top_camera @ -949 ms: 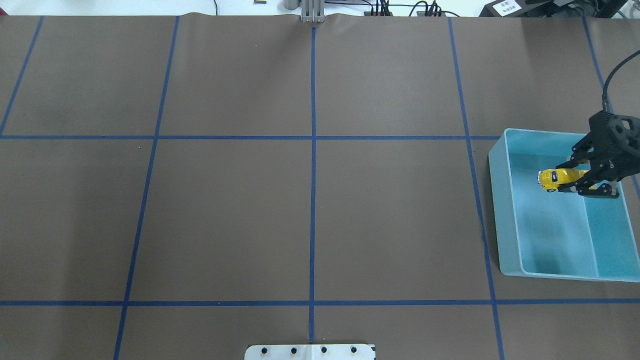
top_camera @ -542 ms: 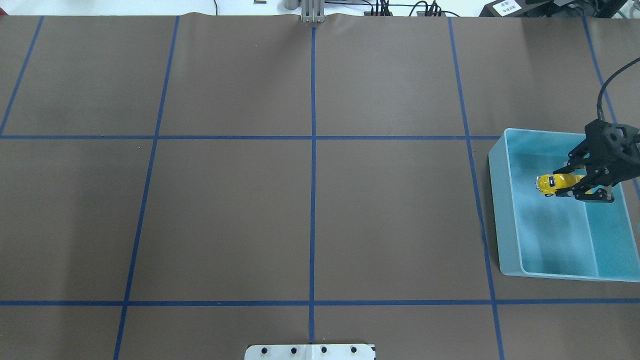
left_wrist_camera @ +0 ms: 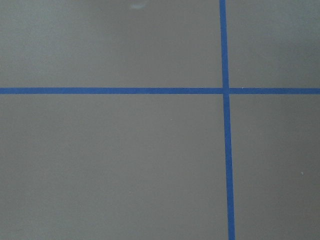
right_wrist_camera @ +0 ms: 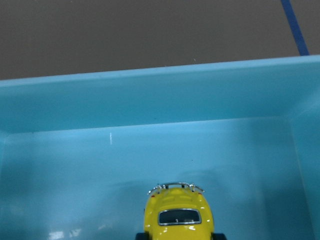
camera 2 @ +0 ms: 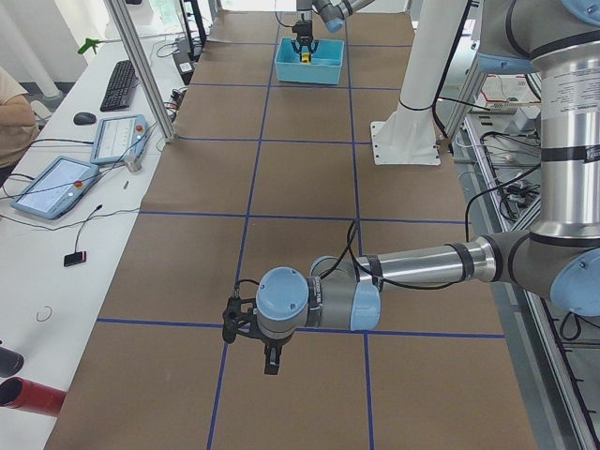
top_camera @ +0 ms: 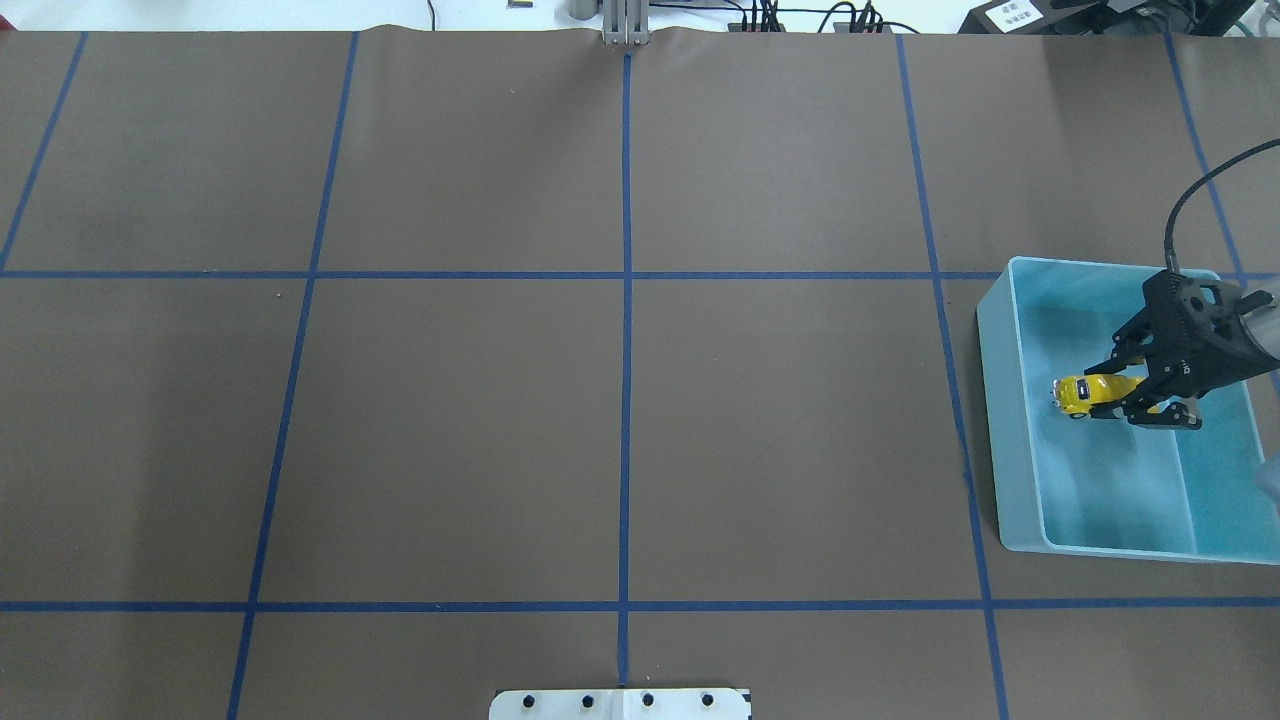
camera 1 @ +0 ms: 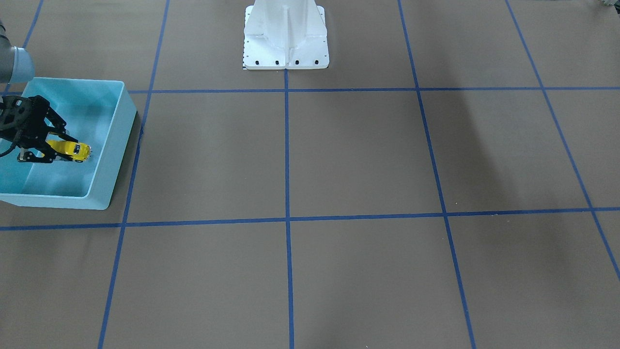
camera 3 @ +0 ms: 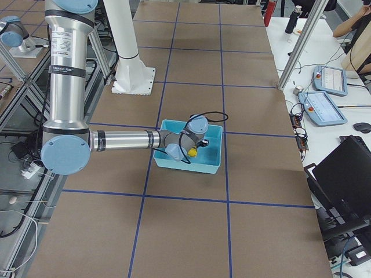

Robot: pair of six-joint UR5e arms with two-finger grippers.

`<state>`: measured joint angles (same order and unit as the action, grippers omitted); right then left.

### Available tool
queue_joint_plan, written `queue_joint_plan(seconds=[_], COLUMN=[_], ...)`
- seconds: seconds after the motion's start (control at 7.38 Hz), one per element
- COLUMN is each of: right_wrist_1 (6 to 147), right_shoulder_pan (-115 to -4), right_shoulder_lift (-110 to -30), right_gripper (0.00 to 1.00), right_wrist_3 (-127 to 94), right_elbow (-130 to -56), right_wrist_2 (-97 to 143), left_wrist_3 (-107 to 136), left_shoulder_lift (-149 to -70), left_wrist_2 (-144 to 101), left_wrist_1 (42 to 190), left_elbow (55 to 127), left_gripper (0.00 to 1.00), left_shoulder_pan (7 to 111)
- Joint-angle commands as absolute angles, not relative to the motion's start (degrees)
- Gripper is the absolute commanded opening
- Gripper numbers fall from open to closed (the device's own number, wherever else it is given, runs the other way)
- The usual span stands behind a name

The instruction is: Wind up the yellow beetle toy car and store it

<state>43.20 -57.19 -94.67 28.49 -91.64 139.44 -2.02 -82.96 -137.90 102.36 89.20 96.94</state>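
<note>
The yellow beetle toy car (top_camera: 1075,394) sits between the fingers of my right gripper (top_camera: 1115,393), low inside the light-blue bin (top_camera: 1005,430) at the table's right. The gripper is shut on the car's rear half, and its nose points toward the bin's left wall. The front-facing view shows the car (camera 1: 73,149) in the gripper (camera 1: 54,151) within the bin (camera 1: 116,145). The right wrist view shows the car's roof and bumper (right_wrist_camera: 177,215) just above the bin floor (right_wrist_camera: 150,160). My left gripper (camera 2: 251,345) shows only in the exterior left view, over bare table; it is open.
The bin is one open space with no divider; the car is over its floor. The robot's white base (camera 1: 286,39) stands at the table's middle edge. Blue tape lines (top_camera: 626,350) grid the brown table.
My right gripper has moved down and a little leftward in the overhead view, carrying the car lower into the bin.
</note>
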Motion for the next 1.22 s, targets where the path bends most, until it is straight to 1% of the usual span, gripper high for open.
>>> queue_joint_plan(seconds=[0.0, 0.27, 0.54, 0.68, 0.81, 0.95, 1.08], right_wrist_1=[42.63, 42.19, 42.27, 44.02, 49.78, 54.01, 56.49], right_shoulder_pan=[-56.78, -56.95, -59.22, -63.59, -66.76, -69.75, -72.48], right_shoulder_lift=[-94.66, -94.75, -95.8, -95.8, -95.8, -95.8, -95.8], right_gripper=[0.99, 1.0, 1.0, 1.0, 1.0, 1.0, 1.0], right_wrist_3=[27.77, 26.12, 19.64, 16.38, 15.39, 13.64, 7.36], right_elbow=[-91.67, -92.54, -98.4, -101.74, -104.82, -106.25, -106.35], right_wrist_2=[139.22, 139.39, 140.96, 141.59, 141.5, 140.98, 139.76], left_wrist_3=[-2.02, -1.93, -1.93, -2.02, -2.02, -2.02, -2.02], left_shoulder_lift=[-82.97, -82.97, -82.97, -83.06, -83.06, -83.06, -83.06], left_wrist_2=[-137.9, -137.9, -137.81, -137.9, -137.9, -137.9, -137.9], left_wrist_1=[102.39, 102.39, 102.39, 102.39, 102.39, 102.39, 102.39], left_elbow=[89.12, 89.12, 89.12, 89.12, 89.12, 89.12, 89.12], left_gripper=[1.0, 1.0, 1.0, 1.0, 1.0, 1.0, 1.0], left_shoulder_pan=[96.94, 96.94, 96.94, 96.94, 96.94, 96.94, 96.94])
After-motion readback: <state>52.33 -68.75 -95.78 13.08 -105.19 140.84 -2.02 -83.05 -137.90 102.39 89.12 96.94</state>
